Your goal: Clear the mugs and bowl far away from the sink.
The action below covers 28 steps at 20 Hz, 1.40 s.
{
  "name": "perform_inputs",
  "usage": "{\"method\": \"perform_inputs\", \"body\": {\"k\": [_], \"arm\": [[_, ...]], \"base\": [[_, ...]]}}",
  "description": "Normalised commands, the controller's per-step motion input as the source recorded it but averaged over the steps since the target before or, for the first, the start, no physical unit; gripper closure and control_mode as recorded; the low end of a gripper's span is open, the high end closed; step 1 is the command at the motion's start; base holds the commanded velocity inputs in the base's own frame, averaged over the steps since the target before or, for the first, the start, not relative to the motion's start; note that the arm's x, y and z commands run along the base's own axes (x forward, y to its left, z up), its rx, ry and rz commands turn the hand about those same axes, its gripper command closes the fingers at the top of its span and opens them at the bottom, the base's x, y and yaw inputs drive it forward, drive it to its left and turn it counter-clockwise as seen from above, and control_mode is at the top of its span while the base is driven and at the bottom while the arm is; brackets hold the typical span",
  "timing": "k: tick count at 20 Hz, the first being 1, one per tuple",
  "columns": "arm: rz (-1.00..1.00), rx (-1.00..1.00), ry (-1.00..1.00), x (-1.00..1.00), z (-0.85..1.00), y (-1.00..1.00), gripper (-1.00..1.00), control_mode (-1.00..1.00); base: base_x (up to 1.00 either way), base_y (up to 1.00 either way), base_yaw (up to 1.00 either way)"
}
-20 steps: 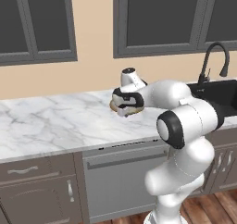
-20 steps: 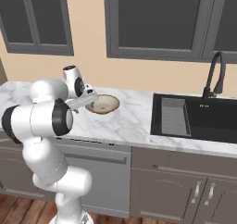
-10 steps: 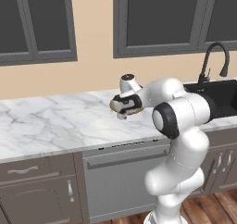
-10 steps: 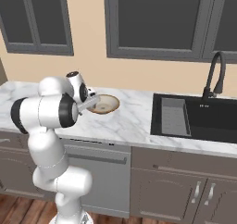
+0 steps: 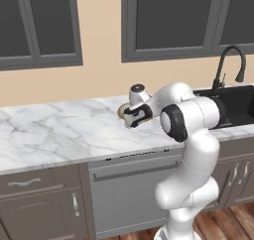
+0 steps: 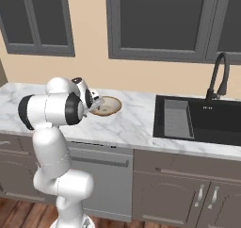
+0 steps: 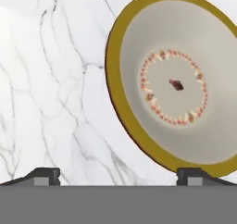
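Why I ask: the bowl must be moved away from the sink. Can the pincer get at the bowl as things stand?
Probably yes. The pincer is open just above the bowl, one fingertip at its rim, and nothing on the counter lies between them.

You see a white grey-veined polished marble counter (image 7: 55,102), a matt-looking wide shallow bowl with ochre rim and cream inside (image 7: 176,79), a matt black basin sink (image 6: 207,121), and the arm's glossy white plastic shells.
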Motion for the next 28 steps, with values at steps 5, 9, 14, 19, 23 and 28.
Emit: {"method": "perform_inputs", "body": {"k": [5,9,14,19,23,28], "arm": [[0.0,0.0,-0.03,0.37,-0.21,0.0,-1.0,-1.0],[0.0,0.0,-0.03,0.26,-0.14,0.0,-1.0,-1.0],[0.0,0.0,0.0,0.23,-0.14,0.0,-1.0,-1.0],[0.0,0.0,0.0,0.17,-0.09,0.0,-1.0,-1.0],[0.0,0.0,0.0,0.17,-0.08,0.0,-1.0,-1.0],[0.0,0.0,0.0,0.15,-0.09,0.0,-1.0,-1.0]], "base": [[0.0,0.0,0.0],[0.0,0.0,0.0],[0.0,0.0,0.0],[0.0,0.0,0.0],[0.0,0.0,0.0],[0.0,0.0,0.0]]}}
